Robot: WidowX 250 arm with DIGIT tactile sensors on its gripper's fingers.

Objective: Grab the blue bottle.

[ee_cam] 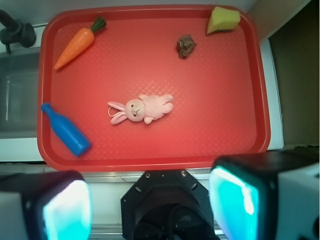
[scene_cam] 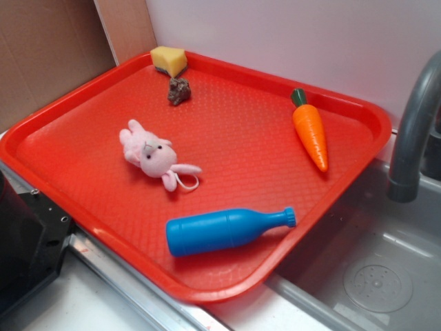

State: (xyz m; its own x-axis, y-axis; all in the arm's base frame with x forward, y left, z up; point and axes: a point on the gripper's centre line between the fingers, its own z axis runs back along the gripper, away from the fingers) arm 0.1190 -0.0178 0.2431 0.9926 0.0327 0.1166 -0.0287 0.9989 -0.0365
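Lying on its side near the tray's front rim, the blue bottle point(scene_cam: 224, 231) point(ee_cam: 65, 131) has its cap aimed at the sink-side edge and its base toward the tray's middle; you have only a narrow strip of bare tray between it and the rim, but clear room on its inner side. Your claw point(ee_cam: 150, 205) hangs back over the bench edge, well apart from the bottle; its two pale fingers point(ee_cam: 240, 200) stand wide apart with nothing between them, so it is released. The pink bunny point(scene_cam: 155, 155) point(ee_cam: 141, 109) lies near the centre of the red tray point(scene_cam: 241, 134) point(ee_cam: 220, 100), near the bottle but not touching it; the carrot point(scene_cam: 310, 134) point(ee_cam: 77, 42) rests along the sink-side edge, well apart. At the far corner you see a yellow wedge point(scene_cam: 169, 60) point(ee_cam: 223, 20) against the rim, with a small brown lump point(scene_cam: 179, 90) point(ee_cam: 186, 46) just beside it. The tray floor is pebbled and mostly bare between things. Beside the tray sits a grey sink point(scene_cam: 372, 276) point(ee_cam: 17, 95) with a curved faucet point(scene_cam: 413, 131) point(ee_cam: 15, 32); a pale wall stands behind, and a brown panel on the other side.
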